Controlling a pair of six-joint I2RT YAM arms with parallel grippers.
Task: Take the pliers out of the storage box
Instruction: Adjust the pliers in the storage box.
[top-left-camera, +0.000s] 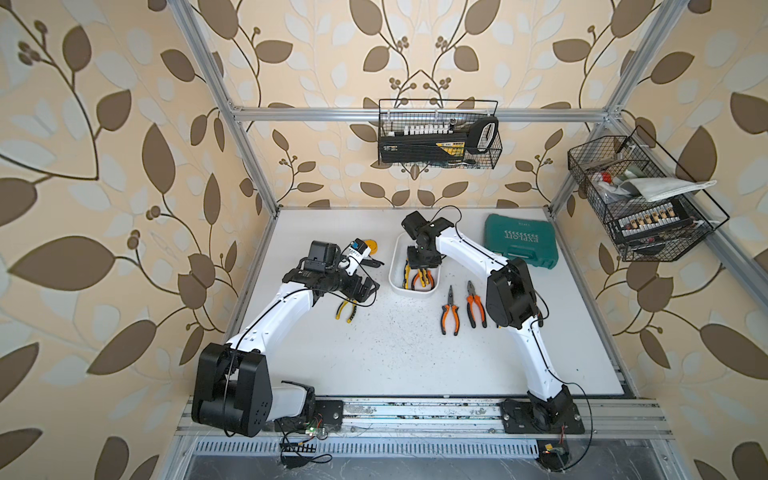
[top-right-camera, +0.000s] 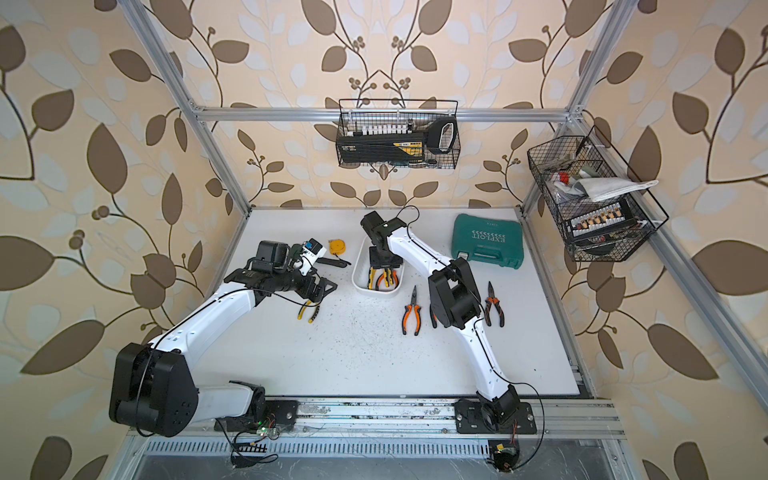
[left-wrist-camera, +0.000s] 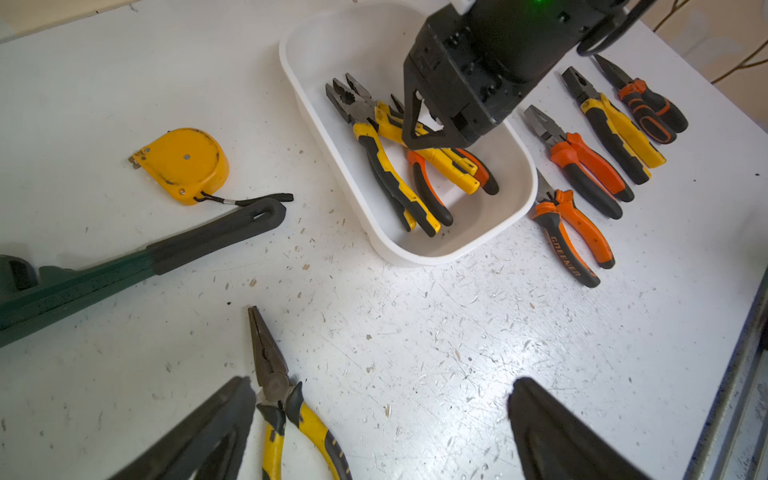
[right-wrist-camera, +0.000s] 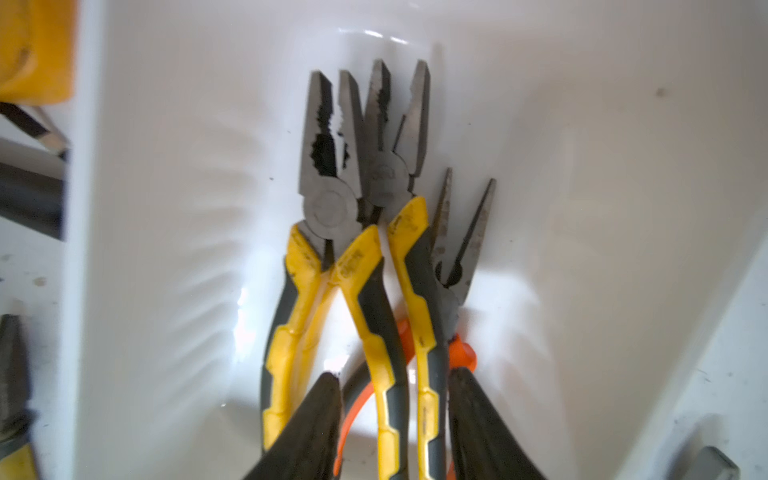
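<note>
The white storage box (top-left-camera: 395, 266) (top-right-camera: 360, 270) (left-wrist-camera: 316, 54) stands mid-table. Three pliers lie in it: two yellow-and-black ones (left-wrist-camera: 386, 166) (right-wrist-camera: 328, 208) and an orange-handled needle-nosed pair (right-wrist-camera: 465, 241). My right gripper (top-left-camera: 422, 266) (top-right-camera: 385, 266) (left-wrist-camera: 432, 141) (right-wrist-camera: 395, 374) reaches down into the box, its fingers half open round yellow handles. My left gripper (top-left-camera: 368, 291) (top-right-camera: 326, 289) (left-wrist-camera: 380, 382) hovers open and empty left of the box, above a yellow needle-nosed pair (top-left-camera: 347, 311) (left-wrist-camera: 282, 395). Several more pliers (top-left-camera: 449, 311) (left-wrist-camera: 582, 166) lie on the table right of the box.
A yellow tape measure (top-left-camera: 372, 246) (left-wrist-camera: 183, 166) and a dark green pipe wrench (left-wrist-camera: 124, 270) lie left of the box. A teal tool case (top-left-camera: 519, 241) sits at the back right. Black wire baskets (top-left-camera: 438, 137) (top-left-camera: 640, 199) hang on the frame.
</note>
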